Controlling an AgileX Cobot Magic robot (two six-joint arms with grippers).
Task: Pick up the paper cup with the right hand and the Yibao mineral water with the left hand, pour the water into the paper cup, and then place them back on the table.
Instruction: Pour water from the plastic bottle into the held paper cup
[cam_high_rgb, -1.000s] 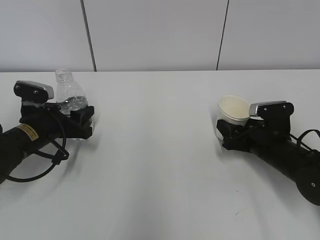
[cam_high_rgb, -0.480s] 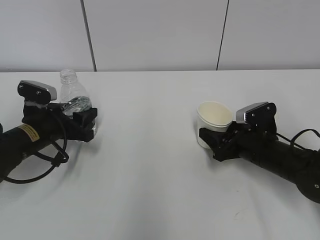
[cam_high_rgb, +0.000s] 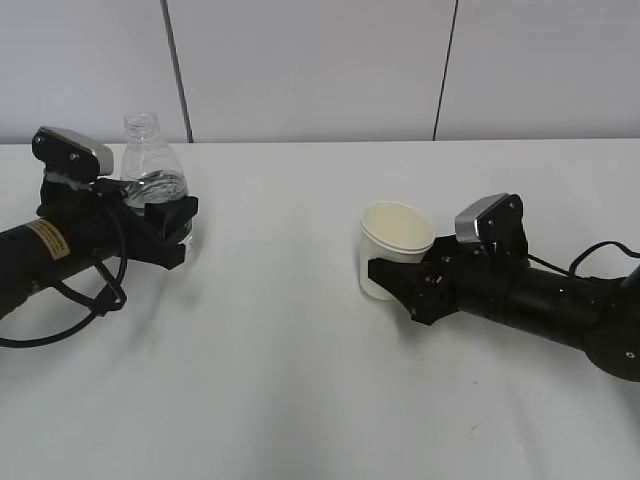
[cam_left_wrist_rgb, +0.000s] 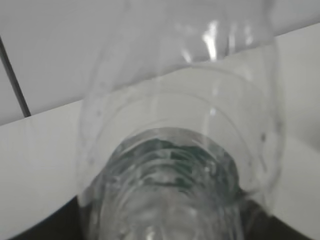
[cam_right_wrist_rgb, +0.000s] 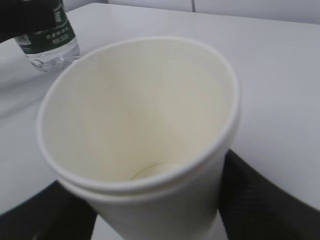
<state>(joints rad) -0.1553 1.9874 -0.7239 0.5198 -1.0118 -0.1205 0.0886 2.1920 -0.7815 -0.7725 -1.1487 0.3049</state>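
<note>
My left gripper (cam_high_rgb: 165, 222) is shut on the Yibao mineral water (cam_high_rgb: 153, 180), a clear uncapped bottle held upright at the table's left. The bottle fills the left wrist view (cam_left_wrist_rgb: 175, 165), with water visible low inside it. My right gripper (cam_high_rgb: 392, 282) is shut on the cream-white paper cup (cam_high_rgb: 394, 248), holding it upright and slightly tilted, right of the table's middle. In the right wrist view the cup (cam_right_wrist_rgb: 145, 135) is empty, black fingers (cam_right_wrist_rgb: 260, 200) on both sides, and the bottle's green label (cam_right_wrist_rgb: 47, 35) shows at the far top left.
The white table (cam_high_rgb: 290, 340) stretches between the two arms. A grey panelled wall (cam_high_rgb: 320, 70) with dark vertical seams stands behind the table's far edge. Black cables (cam_high_rgb: 90, 300) loop under the left arm.
My right gripper has carried the cup leftward towards the table's middle. My left gripper has shifted slightly right and up with the bottle.
</note>
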